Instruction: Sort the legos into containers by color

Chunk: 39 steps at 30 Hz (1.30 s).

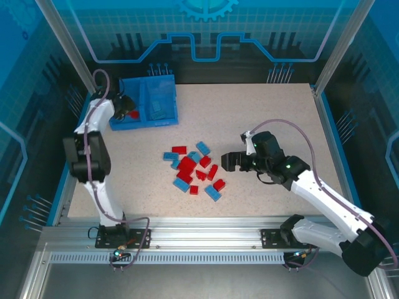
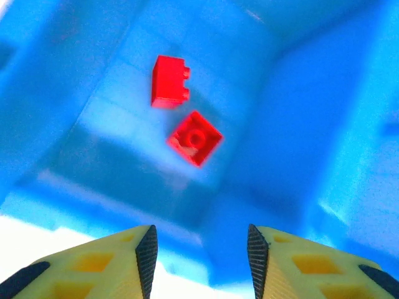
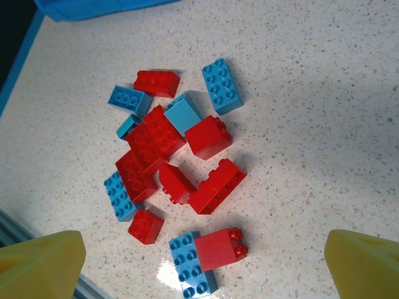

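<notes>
Small hard plastic red and light-blue bricks (image 3: pixel 171 159) lie heaped mid-worktop (image 1: pixel 280 112). Two red bricks (image 2: pixel 194 138) sit in the left compartment of the blue rectangular plastic bin (image 1: pixel 175 99). They are probably light, rigid and slick, so pinch across the flat sides. The left pincer (image 2: pixel 199 249) is parted and empty; the right pincer (image 1: pixel 227 163) gapes wide.

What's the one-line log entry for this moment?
left gripper: open, empty, over left compartment | inside: two red bricks | right gripper: open, empty, above mixed brick pile
</notes>
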### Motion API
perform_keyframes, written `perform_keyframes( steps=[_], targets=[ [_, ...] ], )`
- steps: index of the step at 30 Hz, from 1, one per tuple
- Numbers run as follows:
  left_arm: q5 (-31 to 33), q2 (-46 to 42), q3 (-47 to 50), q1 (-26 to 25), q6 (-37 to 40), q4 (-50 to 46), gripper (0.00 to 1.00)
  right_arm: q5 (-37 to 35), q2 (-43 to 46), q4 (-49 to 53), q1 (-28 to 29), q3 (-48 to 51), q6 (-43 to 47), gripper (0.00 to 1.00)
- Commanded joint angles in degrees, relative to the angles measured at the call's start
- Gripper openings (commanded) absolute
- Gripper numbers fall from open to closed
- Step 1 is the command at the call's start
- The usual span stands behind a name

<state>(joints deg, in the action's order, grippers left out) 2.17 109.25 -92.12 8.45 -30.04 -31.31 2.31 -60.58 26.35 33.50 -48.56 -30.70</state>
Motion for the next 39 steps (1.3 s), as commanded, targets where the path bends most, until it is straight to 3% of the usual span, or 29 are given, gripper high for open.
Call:
perform_keyframes(
  steps=[1,4,8,13,19,23,35,39],
  targets=[
    [-3.0,-15.0,8.9,-2.7,-4.5,6.9,0.46,-0.2,-4.9,-2.8,0.9,-4.7,4.1,1.00],
    [-0.1,-26.9,16.3,-9.0,-2.0,6.6,0.46,0.2,-11.7,-3.6,1.4,-8.9,7.6,1.00],
    [3.6,-38.9,21.9,-19.9,7.7,3.0,0.49,0.0,-22.3,-3.9,2.0,-15.6,11.7,0.96],
    [0.6,-48.5,25.7,-26.9,20.1,-5.4,0.61,-2.8,-35.2,-1.4,2.9,-25.2,15.8,0.93],
    [-7.5,-57.8,34.2,-28.0,33.3,-6.7,0.75,-3.1,-47.9,-0.5,3.4,-33.6,14.6,0.82],
    [-9.8,-60.3,37.9,-28.0,37.3,-3.7,0.98,-6.8,-54.5,1.6,3.8,-38.4,16.4,0.73],
    [-8.6,-60.3,40.6,-28.0,40.8,-3.2,0.99,-7.6,-62.9,3.9,4.5,-41.8,18.7,0.56],
    [-7.9,-60.4,40.9,-27.9,41.2,-3.2,0.99,-9.3,-62.2,3.6,4.6,-41.9,18.5,0.38]
  ],
)
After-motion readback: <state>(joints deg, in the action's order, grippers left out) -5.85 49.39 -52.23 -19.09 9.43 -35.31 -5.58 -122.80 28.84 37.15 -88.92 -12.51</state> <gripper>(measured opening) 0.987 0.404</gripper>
